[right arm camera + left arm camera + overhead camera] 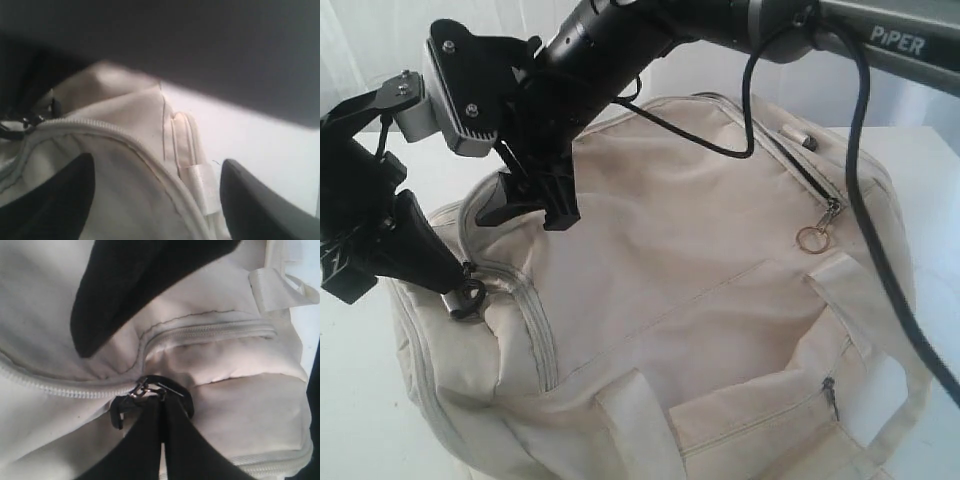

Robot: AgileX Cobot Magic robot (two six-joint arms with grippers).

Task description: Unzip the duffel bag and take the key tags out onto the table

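On the flat white counter (350, 420) sits the large cream-beige fabric duffel bag (690, 300). At its left end the left jaws are pinched tight on a dark metal zipper pull (145, 390). The right jaws hang spread wide just above the top panel nearby.

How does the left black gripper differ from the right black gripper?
The left black gripper is shut; the right black gripper stands wide open. The left pinches the dark metal zipper pull; the right holds nothing. Both are at one end of the cream duffel bag.
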